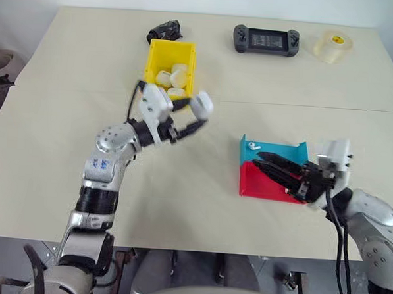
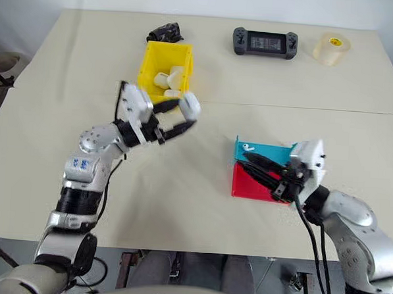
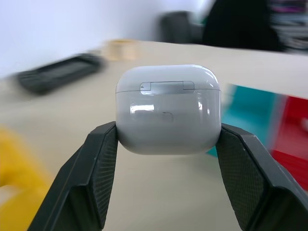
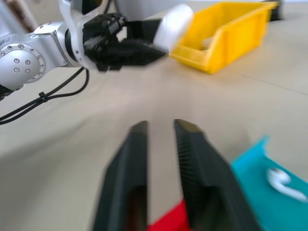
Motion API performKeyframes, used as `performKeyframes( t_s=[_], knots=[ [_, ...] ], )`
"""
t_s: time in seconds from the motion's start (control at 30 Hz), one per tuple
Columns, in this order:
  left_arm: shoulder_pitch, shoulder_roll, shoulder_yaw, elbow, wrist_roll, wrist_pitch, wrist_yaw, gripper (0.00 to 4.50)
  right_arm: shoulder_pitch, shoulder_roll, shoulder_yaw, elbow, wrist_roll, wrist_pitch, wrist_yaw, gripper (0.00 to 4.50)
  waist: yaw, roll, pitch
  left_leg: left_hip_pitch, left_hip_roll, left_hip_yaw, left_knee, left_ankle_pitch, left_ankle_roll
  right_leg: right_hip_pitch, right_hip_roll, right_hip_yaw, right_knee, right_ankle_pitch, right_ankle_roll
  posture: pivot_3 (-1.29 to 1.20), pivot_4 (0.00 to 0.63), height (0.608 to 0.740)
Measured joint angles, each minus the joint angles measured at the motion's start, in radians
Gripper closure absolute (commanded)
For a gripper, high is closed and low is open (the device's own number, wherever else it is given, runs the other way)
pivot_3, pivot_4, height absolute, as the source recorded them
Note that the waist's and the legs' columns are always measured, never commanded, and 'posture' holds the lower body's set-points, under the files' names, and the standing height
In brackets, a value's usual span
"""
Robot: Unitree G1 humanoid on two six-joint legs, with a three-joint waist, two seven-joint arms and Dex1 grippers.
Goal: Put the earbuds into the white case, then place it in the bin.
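Observation:
My left gripper (image 1: 199, 113) is shut on the white case (image 1: 203, 102), lid closed, and holds it in the air just in front of the yellow bin (image 1: 152, 60). The left wrist view shows the case (image 3: 167, 108) pinched between both pads. Several other white cases lie inside the bin. One earbud (image 1: 252, 146) lies in the blue tray (image 1: 285, 153); the right wrist view shows this earbud (image 4: 284, 180) too. My right gripper (image 1: 257, 159) hovers level over the trays, fingers a little apart, with nothing between them.
A red tray (image 1: 264, 185) adjoins the blue one on its near side. At the far edge lie a black handheld game console (image 1: 266, 40), a roll of clear tape (image 1: 333, 46) and a small black object (image 1: 165, 31) behind the bin.

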Motion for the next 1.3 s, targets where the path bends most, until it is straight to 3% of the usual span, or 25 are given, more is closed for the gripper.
performKeyframes(
  t_s=[0.1, 0.17, 0.27, 0.3, 0.47, 0.57, 0.77, 0.9, 1.07, 1.3],
  knots=[
    [-0.159, 0.007, 0.076, 0.177, 0.023, -0.059, 0.129, 1.76, 0.033, 0.013, -0.06, -0.024, 0.002, -0.021, -0.042, 1.6, 0.001, -0.001, 0.0, 0.0, 0.0, 0.001, 0.0, 0.0, 0.0, 0.0, 0.0, 0.0, 0.001, 0.0, 0.0, 0.0, 0.15, 0.74],
    [-0.229, 0.018, 0.094, 0.265, 0.034, -0.1, 0.162, 1.76, 0.041, 0.013, -0.075, -0.023, -0.013, -0.038, -0.055, 0.94, 0.001, -0.001, 0.0, 0.001, -0.001, 0.001, 0.0, 0.0, 0.0, 0.0, 0.0, 0.0, 0.001, 0.0, 0.0, 0.0, 0.15, 0.74],
    [-0.377, 0.031, 0.101, 0.538, 0.055, -0.165, 0.167, 1.76, 0.028, 0.025, -0.07, -0.023, -0.043, -0.065, -0.073, 0.04, 0.001, -0.001, 0.0, 0.001, -0.001, 0.007, 0.0, 0.0, 0.0, 0.0, 0.0, 0.0, 0.001, 0.0, 0.0, 0.0, 0.15, 0.74],
    [-0.412, 0.031, 0.101, 0.624, 0.059, -0.183, 0.167, 1.76, 0.018, 0.027, -0.061, -0.024, -0.049, -0.072, -0.078, 0.04, 0.0, -0.001, 0.0, 0.0, -0.001, 0.009, -0.001, 0.0, 0.0, -0.001, 0.0, 0.0, 0.001, 0.0, 0.0, 0.0, 0.15, 0.74],
    [-0.499, 0.027, 0.105, 0.892, 0.069, -0.233, 0.155, 0.16, -0.005, 0.038, -0.035, -0.035, -0.065, -0.087, -0.106, 0.0, -0.002, -0.003, 0.001, -0.005, -0.001, 0.012, -0.001, 0.0, 0.0, -0.009, 0.0, 0.0, 0.004, 0.0, 0.0, 0.0, 0.15, 0.74],
    [-0.512, 0.026, 0.105, 0.926, 0.069, -0.27, 0.112, 0.04, -0.005, 0.047, -0.03, -0.047, -0.066, -0.091, -0.12, 0.0, -0.002, -0.004, 0.001, -0.01, -0.001, 0.012, 0.001, 0.0, 0.0, -0.015, 0.0, -0.001, 0.008, 0.0, 0.0, 0.0, 0.15, 0.74],
    [-0.421, 0.035, 0.088, 0.746, 0.051, -0.281, -0.052, 0.04, 0.008, 0.052, -0.014, -0.054, -0.073, -0.104, -0.126, 0.0, -0.005, -0.004, 0.001, -0.01, 0.0, 0.013, 0.002, 0.0, 0.0, -0.015, -0.001, 0.0, 0.009, 0.0, 0.0, 0.0, 0.15, 0.74],
    [-0.225, 0.101, 0.066, 0.474, -0.006, -0.228, -0.225, 0.04, 0.021, 0.032, -0.019, -0.05, -0.073, -0.106, -0.105, 0.0, -0.017, -0.003, 0.001, -0.009, 0.001, 0.013, 0.002, 0.001, 0.0, -0.015, 0.0, 0.0, 0.01, 0.0, 0.0, 0.0, 0.15, 0.74],
    [0.111, 0.275, 0.063, 0.075, -0.115, -0.135, -0.443, 0.04, 0.023, -0.029, -0.039, 0.002, -0.079, -0.131, -0.013, 0.0, -0.03, -0.003, 0.001, -0.005, 0.001, 0.008, -0.001, 0.0, 0.0, -0.014, -0.001, 0.004, 0.01, 0.0, 0.0, 0.0, 0.15, 0.74],
    [0.412, 0.391, 0.14, -0.12, -0.125, -0.121, -0.448, 0.04, 0.01, -0.112, -0.04, 0.123, -0.141, -0.219, 0.148, 0.0, -0.012, -0.004, 0.001, 0.001, 0.003, 0.01, -0.001, 0.0, 0.001, -0.009, -0.001, 0.008, 0.01, 0.0, -0.001, 0.0, 0.15, 0.74]
  ],
)
